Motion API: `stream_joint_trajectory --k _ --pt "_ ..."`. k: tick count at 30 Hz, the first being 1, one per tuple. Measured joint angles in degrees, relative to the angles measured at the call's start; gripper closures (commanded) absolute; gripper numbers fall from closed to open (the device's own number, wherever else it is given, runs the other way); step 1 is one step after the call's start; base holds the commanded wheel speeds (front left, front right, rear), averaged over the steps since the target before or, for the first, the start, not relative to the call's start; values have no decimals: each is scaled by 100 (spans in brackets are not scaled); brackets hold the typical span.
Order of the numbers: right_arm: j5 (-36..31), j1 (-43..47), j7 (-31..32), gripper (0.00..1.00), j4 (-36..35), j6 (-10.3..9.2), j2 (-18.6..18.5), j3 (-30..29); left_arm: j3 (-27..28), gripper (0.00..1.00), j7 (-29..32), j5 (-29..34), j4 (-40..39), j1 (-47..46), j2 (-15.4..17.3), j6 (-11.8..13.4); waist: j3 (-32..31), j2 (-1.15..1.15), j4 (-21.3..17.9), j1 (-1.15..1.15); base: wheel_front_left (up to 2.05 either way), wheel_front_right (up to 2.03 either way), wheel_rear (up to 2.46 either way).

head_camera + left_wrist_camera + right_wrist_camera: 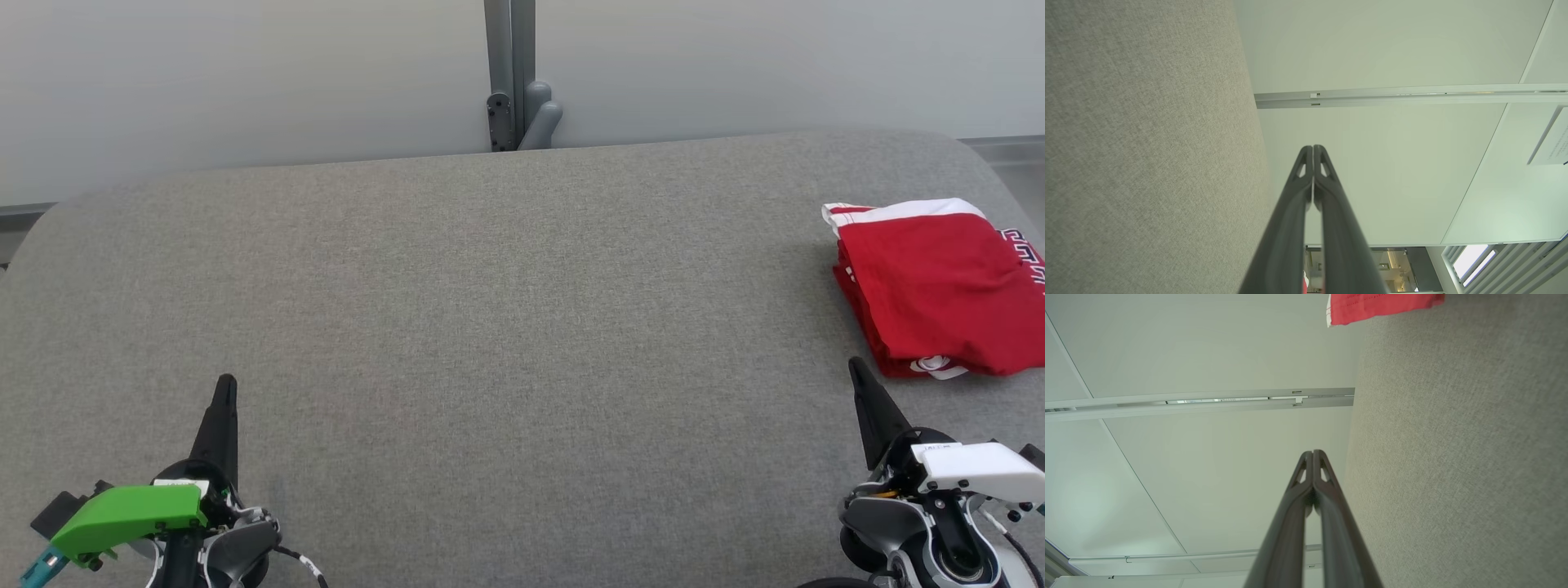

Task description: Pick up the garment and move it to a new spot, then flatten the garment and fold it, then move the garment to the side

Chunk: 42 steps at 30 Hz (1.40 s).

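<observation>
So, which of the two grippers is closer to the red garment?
The right gripper, the white-topped one, just below the garment; the green-topped left gripper sits far from it.

You'll find the garment (931, 286) folded into a compact, layered stack. It is red with white trim and lies flat at the right side of the grey fabric surface (490, 327). Look for dark lettering along its right edge and a white mark on its near edge. Its right side is cut off by the head view's edge.
</observation>
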Motion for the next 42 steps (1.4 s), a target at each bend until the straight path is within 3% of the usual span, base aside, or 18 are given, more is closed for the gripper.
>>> stream_joint_trajectory --k 42 --pt "0 -1 0 100 0 0 0 0 0 100 0 -1 -1 0 0 0 0 0 0 0 0 0 0"
